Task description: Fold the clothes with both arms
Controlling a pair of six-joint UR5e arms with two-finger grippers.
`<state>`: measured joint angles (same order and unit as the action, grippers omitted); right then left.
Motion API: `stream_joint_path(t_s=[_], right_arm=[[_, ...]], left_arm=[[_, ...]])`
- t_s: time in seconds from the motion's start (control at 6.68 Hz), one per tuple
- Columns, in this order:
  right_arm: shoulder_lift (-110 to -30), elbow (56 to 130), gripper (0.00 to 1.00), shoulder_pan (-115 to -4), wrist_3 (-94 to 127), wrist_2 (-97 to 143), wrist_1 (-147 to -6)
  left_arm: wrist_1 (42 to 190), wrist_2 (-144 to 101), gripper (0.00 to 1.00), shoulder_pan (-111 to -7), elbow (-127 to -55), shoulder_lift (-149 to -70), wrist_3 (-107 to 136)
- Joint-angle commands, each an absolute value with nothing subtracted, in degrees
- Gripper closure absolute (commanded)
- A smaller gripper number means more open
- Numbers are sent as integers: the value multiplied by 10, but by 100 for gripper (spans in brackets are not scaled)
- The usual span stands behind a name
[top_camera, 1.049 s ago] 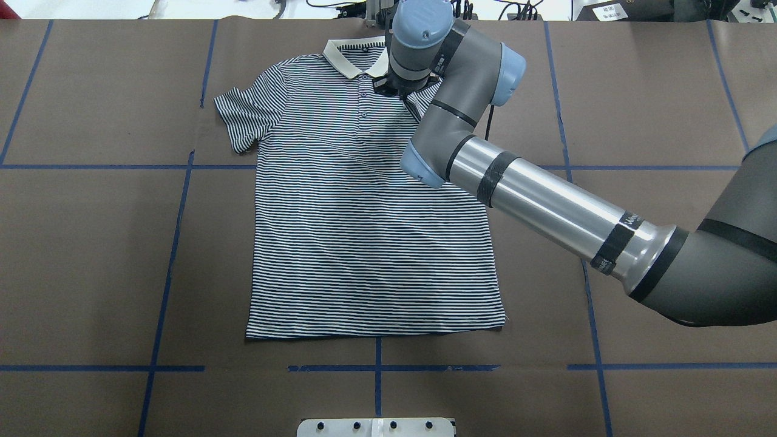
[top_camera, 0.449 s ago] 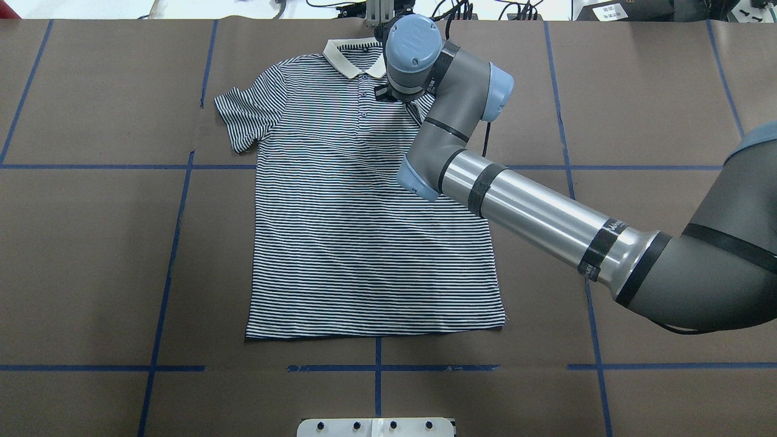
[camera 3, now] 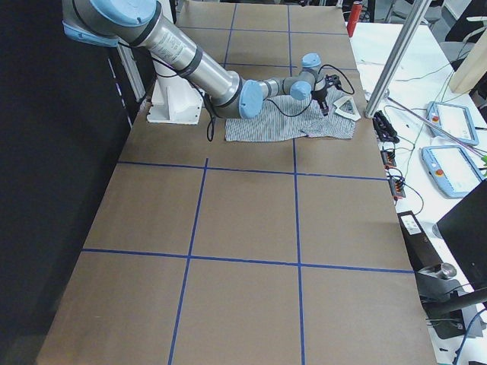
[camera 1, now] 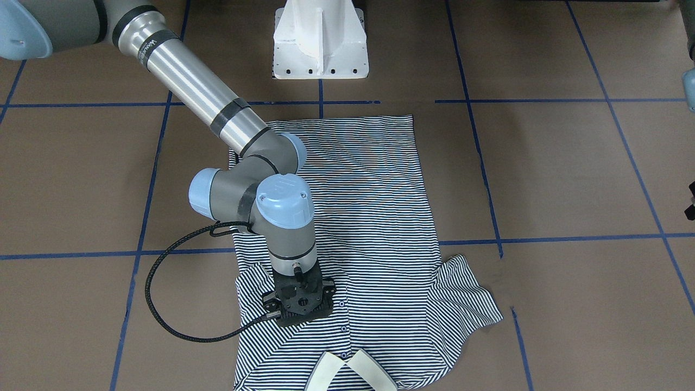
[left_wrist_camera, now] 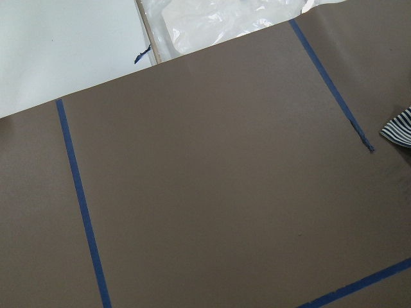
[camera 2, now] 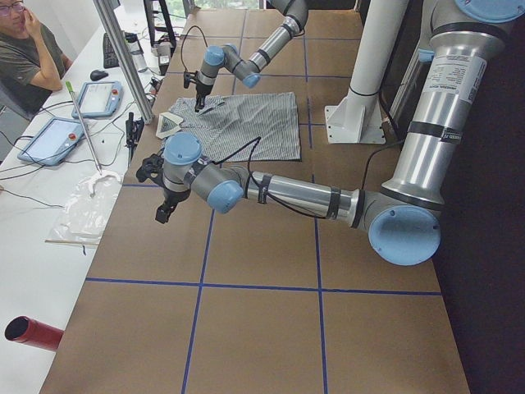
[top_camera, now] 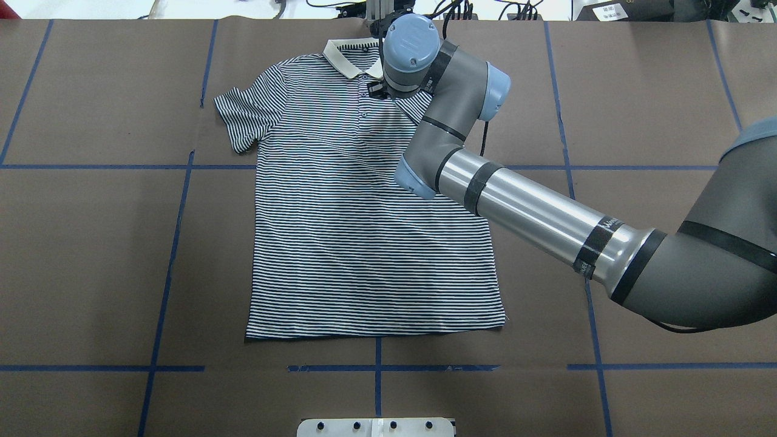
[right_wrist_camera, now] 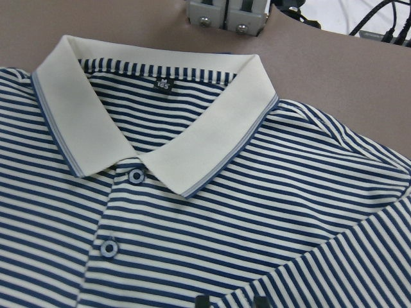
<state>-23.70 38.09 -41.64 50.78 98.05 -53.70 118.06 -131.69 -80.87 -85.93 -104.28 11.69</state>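
Shirt [top_camera: 364,243] lies flat, face up, on table [top_camera: 91,243], hem nearest robot; judged light, limp knit, apt to sag and drag; best taken at hem corners and shoulders. Right gripper [right_wrist_camera: 231,301] hovers low beside collar [right_wrist_camera: 90,128], jaws spread; left gripper [camera 2: 164,203] well aside of shirt, jaws wide open.

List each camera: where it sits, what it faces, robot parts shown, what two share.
Front-facing: across table, looking down; right arm, shirt.
Overhead: behind robot, looking down; right arm.
Exterior left: table end; left arm near.
Exterior right: opposite end; right arm near.
Left wrist: faces table; no body.
Right wrist: faces collar; fingertips.
All share the shirt.
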Motion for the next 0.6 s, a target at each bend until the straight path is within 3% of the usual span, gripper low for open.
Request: stream_joint_path(t_s=[0.0, 0.3, 0.45], right_arm=[[-236, 426, 0, -440, 548, 1070, -566], [-269, 609, 0, -448, 541, 1090, -854], [-320, 695, 0, -456, 540, 1106, -894]], left_arm=[[1179, -1315, 0, -796, -841, -1083, 186], [1179, -1305, 0, -724, -838, -1138, 329], [1179, -1242, 0, -672, -832, -1163, 410]])
